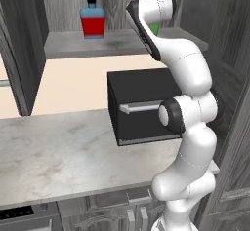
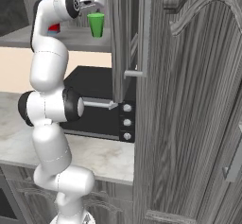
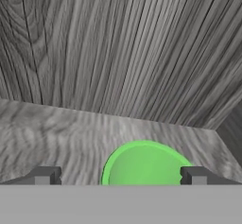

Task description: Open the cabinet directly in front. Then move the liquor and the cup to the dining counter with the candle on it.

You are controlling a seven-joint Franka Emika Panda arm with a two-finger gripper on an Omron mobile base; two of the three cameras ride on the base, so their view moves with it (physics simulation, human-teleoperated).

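Above the cup, your gripper stands released, jaws wide, one fingertip well left of the rim and the other over its right edge; nothing is grasped. You have one cup, green, upright on the cabinet shelf. One liquor bottle stands upright on that shelf, well left of the cup. Both cabinet doors hang open. One black microwave sits on the marble counter below the cup.
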